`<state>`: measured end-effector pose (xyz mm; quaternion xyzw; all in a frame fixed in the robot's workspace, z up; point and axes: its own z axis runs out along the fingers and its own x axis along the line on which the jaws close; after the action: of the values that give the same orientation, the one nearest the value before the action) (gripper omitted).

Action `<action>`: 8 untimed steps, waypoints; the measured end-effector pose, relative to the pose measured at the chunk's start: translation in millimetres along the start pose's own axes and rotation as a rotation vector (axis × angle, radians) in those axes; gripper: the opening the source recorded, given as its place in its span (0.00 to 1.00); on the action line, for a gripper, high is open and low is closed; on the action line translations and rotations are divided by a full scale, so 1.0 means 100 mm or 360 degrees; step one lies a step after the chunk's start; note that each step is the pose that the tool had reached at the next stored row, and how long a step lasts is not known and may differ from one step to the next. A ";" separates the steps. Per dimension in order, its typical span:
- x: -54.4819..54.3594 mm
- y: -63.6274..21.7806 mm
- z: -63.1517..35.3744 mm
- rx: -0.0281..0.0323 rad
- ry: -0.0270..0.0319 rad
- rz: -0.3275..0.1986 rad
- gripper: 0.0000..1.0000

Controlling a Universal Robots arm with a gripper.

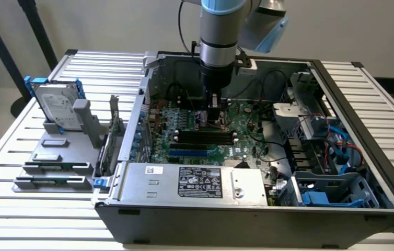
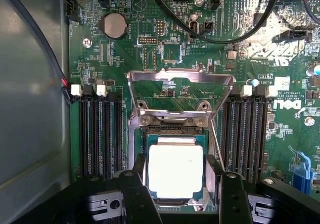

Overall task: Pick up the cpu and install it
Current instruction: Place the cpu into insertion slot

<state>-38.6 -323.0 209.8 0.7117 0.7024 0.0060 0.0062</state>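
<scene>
Centre of exterior frame: gripper point(image 1: 215, 124) low over motherboard point(image 1: 247, 144), jaws spread wide, clasping cpu point(image 2: 176, 169) by its two sides above socket point(image 2: 175, 130), load plate point(image 2: 180, 76) raised. My call: keep chip level, edges square, no force.

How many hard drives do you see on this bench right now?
1. The hard drive stands upright on the grey rack at the exterior view's left, outside the computer case. More may be hidden inside the case.
</scene>
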 end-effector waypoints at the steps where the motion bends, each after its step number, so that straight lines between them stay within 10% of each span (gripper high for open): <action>1: 0.00 -0.001 0.007 0.00001 0.00000 0.0000 0.55; 8: 0.00 -0.002 0.041 0.00001 -0.00001 0.0000 0.55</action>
<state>-38.8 -323.0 205.7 0.7117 0.7024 0.0060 0.0062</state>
